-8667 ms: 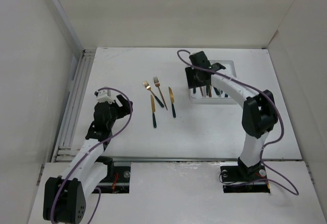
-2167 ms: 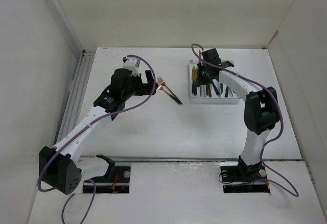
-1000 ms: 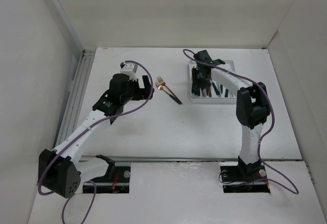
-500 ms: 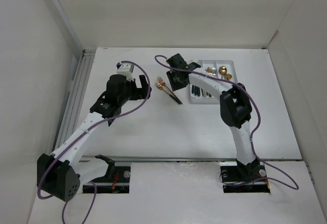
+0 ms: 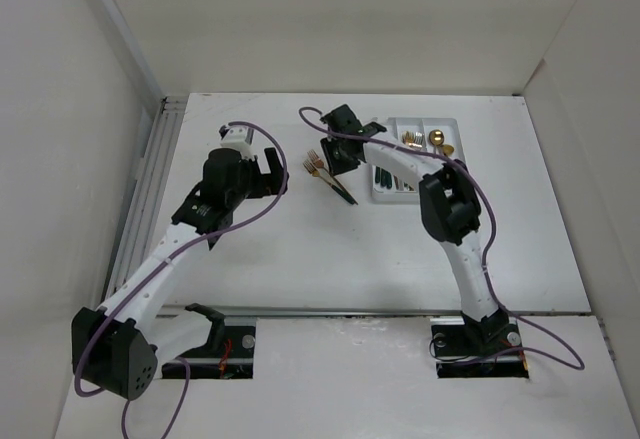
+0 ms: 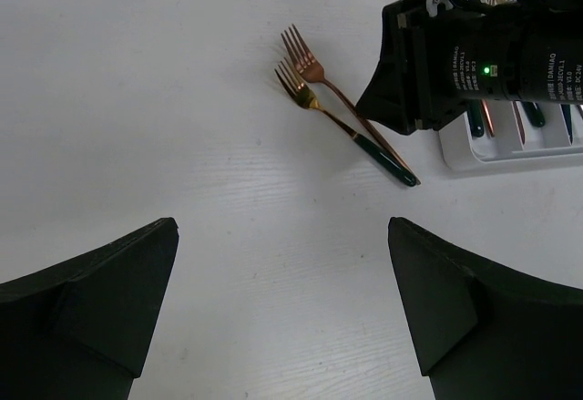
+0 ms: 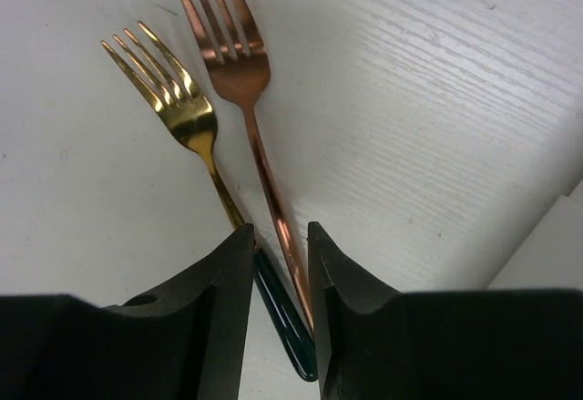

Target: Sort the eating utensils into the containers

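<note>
Two forks lie crossed on the white table, one gold (image 7: 178,99) and one copper (image 7: 232,54), also seen as a pair (image 5: 320,166) from above. My right gripper (image 7: 281,229) is low over them and open only narrowly. Its jaws straddle the copper stem and the gold fork's dark handle, with a sliver of table showing beside the stem. The white tray (image 5: 400,197) sits just right of it, holding several gold-headed, dark-handled utensils (image 5: 437,139). My left gripper (image 6: 282,227) hangs wide open and empty, left of the forks (image 6: 305,76).
The right arm's black wrist (image 6: 455,63) sits between the forks and the tray (image 6: 474,156). A ribbed rail (image 5: 150,199) runs along the table's left edge. White walls close in the table on the left, back and right.
My right gripper swung left from over the tray to the two forks and its jaws narrowed. My left gripper drew back a little to the left, still wide open.
</note>
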